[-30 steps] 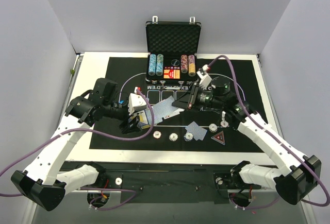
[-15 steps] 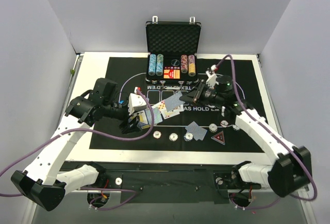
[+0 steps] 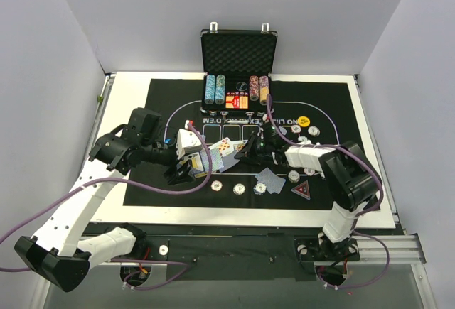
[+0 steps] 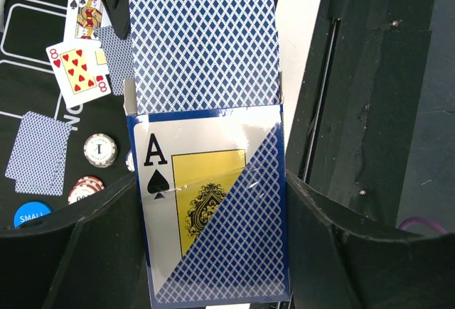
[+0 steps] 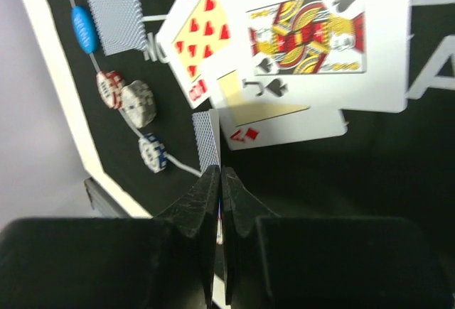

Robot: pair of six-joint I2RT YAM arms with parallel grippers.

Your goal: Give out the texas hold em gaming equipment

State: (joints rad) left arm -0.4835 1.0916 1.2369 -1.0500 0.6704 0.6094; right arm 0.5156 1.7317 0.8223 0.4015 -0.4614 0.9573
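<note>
NEAR: poker chips [image 3: 239, 189] on mat [image 3: 341, 110] | LEFT: left gripper [image 4: 213, 195] jaws clamped on deck [image 4: 202, 53], cards protruding past fingertips | RIGHT: right gripper [image 5: 220, 181] jaws pinched on blue-backed card [image 5: 206, 135], edge-on between them | FAR: jack of spades [image 5: 306, 32], eight of hearts [image 5: 202, 39] face-up beyond.

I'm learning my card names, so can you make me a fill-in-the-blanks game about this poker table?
The card box held in the left gripper has the ace of ____ printed on it.
By the face-up jack lies the eight of ____.
The word on the blue disc is ____.
The right gripper pinches a card with a ____ patterned back.

Missing words: spades, hearts, SMALL, blue.
</note>
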